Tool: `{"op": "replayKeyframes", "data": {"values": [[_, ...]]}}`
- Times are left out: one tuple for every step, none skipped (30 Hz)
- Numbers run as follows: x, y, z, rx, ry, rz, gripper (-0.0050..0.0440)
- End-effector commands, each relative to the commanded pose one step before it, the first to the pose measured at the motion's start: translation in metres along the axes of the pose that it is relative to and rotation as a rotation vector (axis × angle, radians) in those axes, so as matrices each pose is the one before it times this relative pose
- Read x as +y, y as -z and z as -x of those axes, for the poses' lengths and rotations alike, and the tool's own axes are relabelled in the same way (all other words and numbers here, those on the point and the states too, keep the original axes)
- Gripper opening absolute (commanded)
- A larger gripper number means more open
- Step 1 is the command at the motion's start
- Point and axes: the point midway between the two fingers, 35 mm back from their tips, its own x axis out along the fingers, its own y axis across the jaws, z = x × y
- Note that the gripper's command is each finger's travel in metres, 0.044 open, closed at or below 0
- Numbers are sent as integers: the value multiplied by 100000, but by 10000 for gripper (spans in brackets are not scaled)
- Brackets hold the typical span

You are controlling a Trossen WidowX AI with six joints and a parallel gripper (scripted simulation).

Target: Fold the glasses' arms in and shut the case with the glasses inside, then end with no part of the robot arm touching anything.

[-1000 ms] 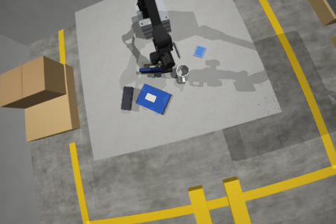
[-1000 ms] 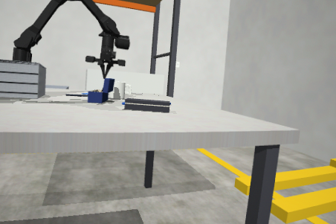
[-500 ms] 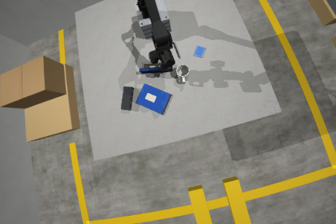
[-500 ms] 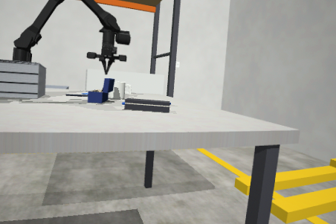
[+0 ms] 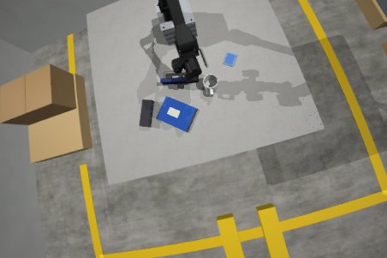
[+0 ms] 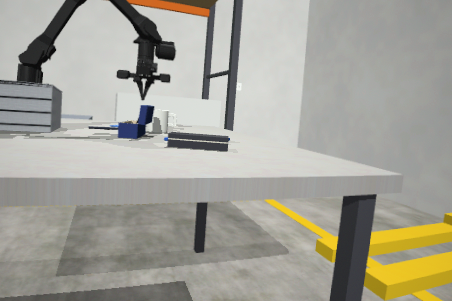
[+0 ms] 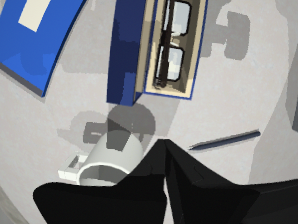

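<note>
The blue glasses case (image 5: 170, 81) (image 6: 131, 129) (image 7: 196, 3) lies open on the table, and its lid (image 6: 146, 113) (image 7: 129, 30) stands upright. The black glasses (image 7: 170, 42) lie inside the beige tray, and their arms look folded in. My gripper (image 5: 187, 70) (image 6: 143, 95) (image 7: 162, 144) is shut on nothing. It hangs well above the table, just above and beside the case's lid, touching nothing.
A white mug (image 5: 210, 82) (image 6: 162, 121) (image 7: 100, 171) stands right of the case. A blue book (image 5: 176, 113) (image 7: 47, 23), a black box (image 5: 146, 113) (image 6: 198, 141), a dark pen (image 5: 205, 57) (image 7: 225, 140) and a small blue card (image 5: 230, 59) lie around. A grey drawer unit (image 6: 30, 108) bears the arm's base.
</note>
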Motion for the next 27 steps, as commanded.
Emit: {"op": "replayKeyframes", "data": {"values": [[1,-13,-2,-4,5,-33,0],[0,0,0,0,0,0,0],[0,0,0,0,0,0,0],[0,0,0,0,0,0,0],[0,0,0,0,0,0,0],[0,0,0,0,0,0,0],[0,0,0,0,0,0,0],[0,10,2,1,-4,27,0],[-1,-22,-2,0,-2,569,0],[-4,-67,-5,-1,-5,1707,0],[-9,-112,-8,-1,-9,2845,0],[-15,-135,-9,-2,-11,3452,0],[-21,-134,-9,-2,-11,3452,0],[-26,-133,-9,-2,-11,3452,0],[-31,-132,-9,-3,-10,3452,0],[-36,-131,-9,-3,-10,3452,0],[-41,-129,-9,-3,-10,3452,0],[-46,-127,-9,-4,-10,3452,0],[-51,-125,-9,-4,-10,3452,0],[-56,-123,-9,-4,-10,3452,0],[-60,-121,-9,-5,-10,3452,0],[-65,-118,-9,-5,-10,3452,0],[0,0,0,0,0,0,0],[0,0,0,0,0,0,0],[-69,-115,-9,-5,-9,3452,0],[-74,-112,-9,-6,-9,3452,0],[-78,-109,-9,-6,-9,3452,0]]}}
